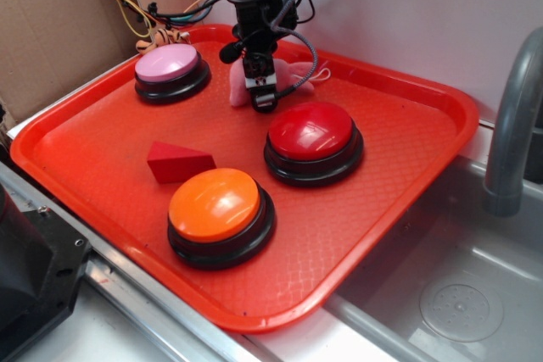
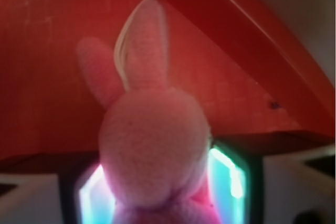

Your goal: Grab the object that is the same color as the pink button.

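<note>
Pink bunny [image 2: 152, 150] sitting directly between the fingers [image 2: 228, 174] of the hand [image 1: 261, 91], ears pointing away toward tray [image 1: 407, 125] rim, at tray's back between pink button [image 1: 170, 65] and red button [image 1: 312, 131]. Looks clamped on bunny, fingers pressing both flanks. Next: straight lift.

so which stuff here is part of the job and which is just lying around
Part of the job: pink bunny, held between the fingers of the hand; pink button.

Lying about: red button, orange button, red wedge block.
</note>
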Available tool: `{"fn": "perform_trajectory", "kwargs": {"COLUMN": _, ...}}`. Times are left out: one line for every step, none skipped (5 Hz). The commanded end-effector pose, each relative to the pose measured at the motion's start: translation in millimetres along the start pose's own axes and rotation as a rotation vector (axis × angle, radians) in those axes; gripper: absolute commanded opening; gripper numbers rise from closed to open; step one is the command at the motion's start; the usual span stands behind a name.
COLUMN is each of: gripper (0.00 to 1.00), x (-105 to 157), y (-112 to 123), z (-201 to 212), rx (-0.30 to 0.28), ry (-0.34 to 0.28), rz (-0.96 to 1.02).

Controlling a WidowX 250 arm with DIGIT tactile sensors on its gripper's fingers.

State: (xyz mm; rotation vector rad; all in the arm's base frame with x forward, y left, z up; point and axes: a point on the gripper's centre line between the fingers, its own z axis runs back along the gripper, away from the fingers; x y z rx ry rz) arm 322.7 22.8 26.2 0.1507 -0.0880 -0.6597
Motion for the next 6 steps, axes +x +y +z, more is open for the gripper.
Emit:
{"fn": "perform_trajectory", "kwargs": {"gripper": 0.0, "x": -13.8, "y": 2.3, "z": 73.2, "rx": -0.04, "ry": -0.058, "rz": 0.168}}
{"fn": "perform_trajectory", "kwargs": {"gripper": 0.0, "x": -24.5, "y": -12.9, "z": 117.9, "rx": -0.041, "ry": -0.08, "rz": 0.275}}
{"fn": "perform_trajectory", "kwargs": {"gripper": 0.0, "x": -37.4, "y": -30.8, "z": 148.6, "rx": -0.045, "ry": -0.095, "rz": 0.331}}
{"fn": "perform_trajectory", "kwargs": {"gripper": 0.0, "x": -47.7, "y": -51.5, "z": 168.9, "rx": -0.074, "ry": -0.105, "rz": 0.377}}
{"fn": "perform_trajectory", "kwargs": {"gripper": 0.0, "x": -53.2, "y": -70.0, "z": 175.1, "rx": -0.11, "ry": -0.082, "rz": 0.492}}
{"fn": "perform_trajectory", "kwargs": {"gripper": 0.0, "x": -58.6, "y": -61.6, "z": 170.4, "rx": -0.189, "ry": -0.069, "rz": 0.557}}
